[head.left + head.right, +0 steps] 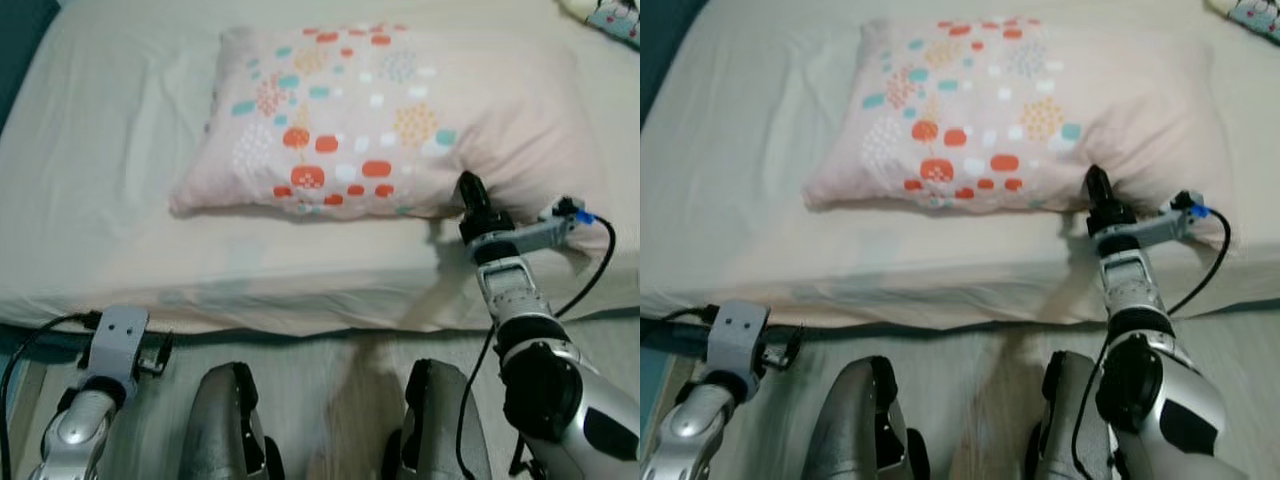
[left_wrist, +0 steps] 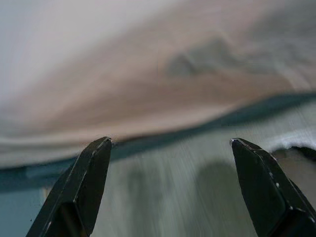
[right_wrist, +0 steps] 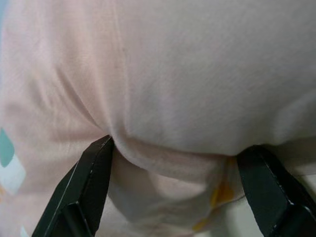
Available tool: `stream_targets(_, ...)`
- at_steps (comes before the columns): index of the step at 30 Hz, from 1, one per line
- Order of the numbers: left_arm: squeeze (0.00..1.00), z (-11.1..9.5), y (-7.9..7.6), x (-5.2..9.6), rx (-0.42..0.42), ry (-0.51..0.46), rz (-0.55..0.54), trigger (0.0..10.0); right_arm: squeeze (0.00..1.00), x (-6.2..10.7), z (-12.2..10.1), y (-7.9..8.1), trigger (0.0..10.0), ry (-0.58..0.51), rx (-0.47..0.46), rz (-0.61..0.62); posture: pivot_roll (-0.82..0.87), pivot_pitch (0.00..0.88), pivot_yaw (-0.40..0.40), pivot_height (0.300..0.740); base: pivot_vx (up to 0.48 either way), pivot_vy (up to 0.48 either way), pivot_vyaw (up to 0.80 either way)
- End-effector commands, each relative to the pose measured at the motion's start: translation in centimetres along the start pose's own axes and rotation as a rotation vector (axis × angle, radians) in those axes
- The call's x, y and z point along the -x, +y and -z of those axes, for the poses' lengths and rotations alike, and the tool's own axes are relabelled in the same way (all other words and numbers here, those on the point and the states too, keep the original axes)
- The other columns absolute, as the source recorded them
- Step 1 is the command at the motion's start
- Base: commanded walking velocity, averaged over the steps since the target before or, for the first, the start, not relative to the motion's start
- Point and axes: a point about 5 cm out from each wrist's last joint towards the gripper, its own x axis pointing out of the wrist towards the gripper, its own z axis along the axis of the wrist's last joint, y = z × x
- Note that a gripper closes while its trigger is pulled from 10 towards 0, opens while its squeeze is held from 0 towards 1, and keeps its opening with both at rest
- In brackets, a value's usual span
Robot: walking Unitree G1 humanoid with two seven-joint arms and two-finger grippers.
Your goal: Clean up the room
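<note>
Right end effector (image 3: 173, 163) astride pillow (image 1: 370, 110) edge

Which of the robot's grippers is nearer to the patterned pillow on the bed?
Right. The right gripper is at the pillow, its open fingers straddling the near edge. The left gripper hangs low by the bed's side, open, well short of it.

Pale pink pillow (image 1: 370, 110) before me, dotted orange, red, teal, white. Cream bed sheet (image 1: 110, 170). My black fingers (image 3: 84, 192), silver arms.
</note>
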Motion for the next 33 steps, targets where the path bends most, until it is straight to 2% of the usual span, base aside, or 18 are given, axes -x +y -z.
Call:
stream_targets(1, 0.00, 0.6, 0.5, 0.8, -0.018, 0.044, 0.005, 10.0, 0.00, -0.1, 1.7, 0.3, 10.0, 0.043, -0.095, -0.008, 0.24, 0.461, 0.079, 0.470, 0.000, 0.000, 0.00)
stream_targets(2, 0.00, 0.6, 0.5, 0.8, -0.018, 0.044, 0.005, 10.0, 0.00, -0.1, 1.7, 0.3, 10.0, 0.043, -0.095, -0.008, 0.24, 0.461, 0.079, 0.470, 0.000, 0.000, 0.00)
stream_targets(4, 0.00, 0.3, 0.3, 0.9, -0.027, 0.045, 0.019, 10.0, 0.00, -0.3, 4.1, 1.7, 10.0, 0.131, -0.200, -0.085, 0.24, 0.453, 0.078, 0.470, 0.000, 0.000, 0.00)
stream_targets(6, 0.00, 0.0, 0.0, 0.9, -0.036, 0.041, 0.033, 10.0, 0.00, -0.2, 6.1, 2.5, 10.0, 0.192, -0.263, -0.125, 0.24, 0.443, 0.079, 0.470, 0.000, 0.000, 0.00)
stream_targets(8, 0.00, -0.2, -0.3, 0.9, -0.037, 0.040, 0.038, 10.0, 0.00, 0.0, 7.1, 2.8, 10.0, 0.215, -0.268, -0.126, 0.25, 0.435, 0.079, 0.470, 0.000, 0.000, 0.00)
stream_targets(13, 0.00, -0.3, -0.5, 0.8, -0.049, 0.042, 0.050, 10.0, 0.00, -0.1, 7.4, 2.8, 10.0, 0.218, -0.242, -0.091, 0.24, 0.415, 0.082, 0.470, 0.000, 0.000, 0.00)
stream_targets(14, 0.00, -0.4, -0.5, 0.7, -0.052, 0.044, 0.053, 10.0, 0.00, -0.2, 7.3, 2.7, 4.5, 0.213, -0.219, -0.073, 0.24, 0.411, 0.081, 0.470, 0.000, 0.000, 0.00)
stream_targets(15, 0.00, -0.4, -0.5, 0.7, -0.052, 0.044, 0.053, 10.0, 0.00, -0.2, 7.3, 2.7, 4.5, 0.213, -0.219, -0.073, 0.24, 0.411, 0.081, 0.470, 0.000, 0.000, 0.00)
stream_targets(16, 0.00, -0.4, -0.5, 0.7, -0.054, 0.044, 0.054, 10.0, 0.00, -0.3, 7.0, 2.7, 0.3, 0.200, -0.203, -0.059, 0.24, 0.409, 0.081, 0.470, 0.000, 0.000, 0.00)
stream_targets(17, 0.00, -0.5, -0.6, 0.6, -0.053, 0.043, 0.055, 10.0, 0.00, -0.6, 6.4, 2.8, 0.0, 0.176, -0.192, -0.060, 0.23, 0.395, 0.078, 0.470, 0.000, 0.000, 0.00)
stream_targets(19, 0.00, -0.5, -0.6, 0.6, -0.053, 0.043, 0.055, 10.0, 0.00, -0.6, 6.4, 2.8, 0.0, 0.176, -0.192, -0.060, 0.23, 0.395, 0.078, 0.470, 0.000, 0.000, 0.00)
stream_targets(23, 0.00, -0.8, -1.0, 0.1, -0.046, 0.035, 0.048, 10.0, 0.00, -1.9, 2.0, 3.9, 0.0, 0.045, -0.171, -0.154, 0.22, 0.366, 0.070, 0.470, 0.000, 0.000, 0.00)
stream_targets(28, 0.00, -0.9, -1.1, -0.1, -0.042, 0.032, 0.045, 10.0, 0.00, -2.2, 0.8, 4.4, 0.0, 0.021, -0.158, -0.199, 0.23, 0.358, 0.067, 0.470, 0.000, 0.000, 0.00)
stream_targets(31, 0.00, -1.5, -1.1, -0.7, -0.042, 0.010, 0.034, 10.0, 0.00, -2.5, -1.8, 4.5, 0.0, -0.035, -0.117, -0.212, 0.23, 0.319, 0.052, 0.470, 0.000, 0.000, 0.00)
stream_targets(33, 0.00, -1.7, -1.0, -1.1, -0.040, 0.003, 0.024, 10.0, 0.00, -2.5, -2.3, 4.5, 0.0, -0.049, -0.099, -0.208, 0.22, 0.302, 0.042, 0.470, 0.000, 0.000, 0.00)
